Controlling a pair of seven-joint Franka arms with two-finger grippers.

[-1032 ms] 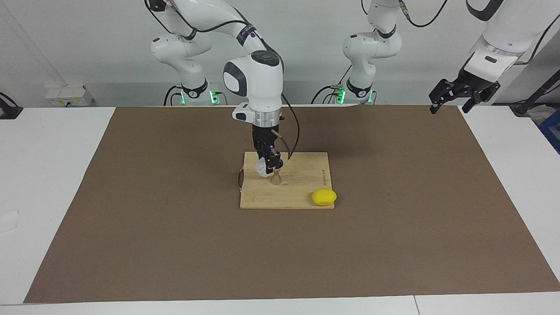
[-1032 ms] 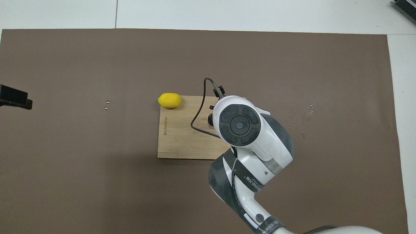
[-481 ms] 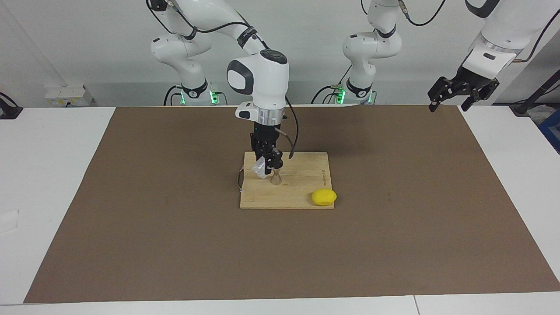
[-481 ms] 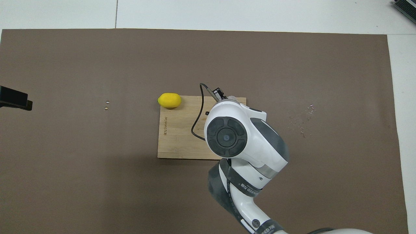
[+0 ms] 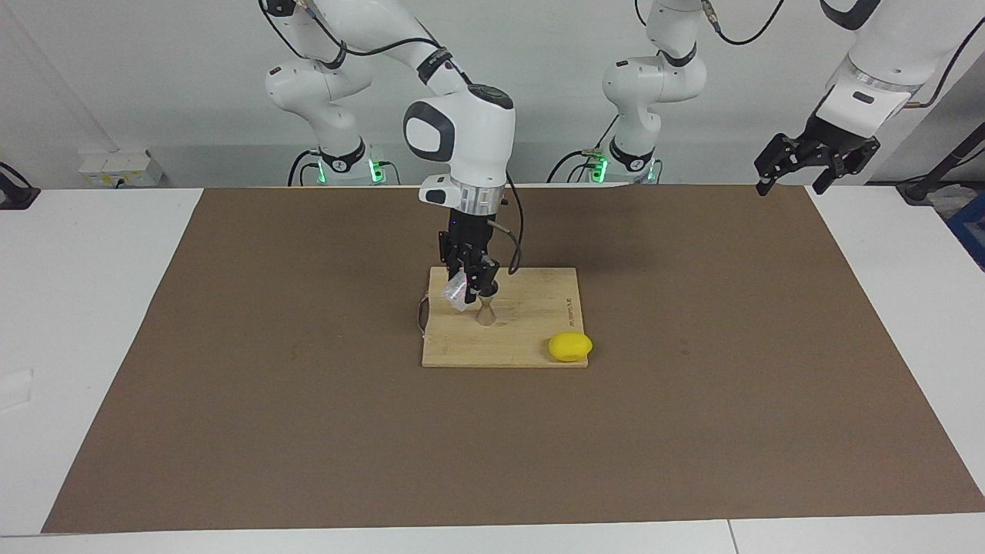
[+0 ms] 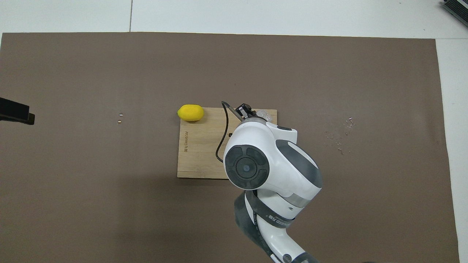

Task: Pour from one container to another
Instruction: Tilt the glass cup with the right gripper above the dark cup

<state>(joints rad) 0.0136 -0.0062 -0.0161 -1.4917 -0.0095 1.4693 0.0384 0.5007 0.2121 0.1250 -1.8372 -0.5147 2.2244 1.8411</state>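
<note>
The white counter [image 5: 92, 308] carries a brown mat [image 5: 308, 431]; at the mat's middle lies a pale wooden cutting board [image 5: 531, 331], with a yellow lemon [image 5: 570, 347] at its corner toward the left arm's end, farther from the robots.

The right claw [image 5: 471, 286] hangs over the board, clenched on the small clear frosted plastic cup [image 5: 455, 292], which is tipped, mouth toward the small shiny steel hourglass jigger [image 5: 485, 311] standing upright on the board just beside and below it. The left claw [image 5: 814, 158] waits raised over the mat's corner at its own end; its fingers stand spread.

Handling, as judged: the cup looks light, thin-walled and easily crushed or slipped, so a mid-wall hold with modest force suits it. The jigger is stiff but narrow-footed and would topple at a nudge.

Against the earlier frames, the right claw has tilted but hardly shifted, the cup staying close to the jigger. The board, lemon and jigger are unmoved.
</note>
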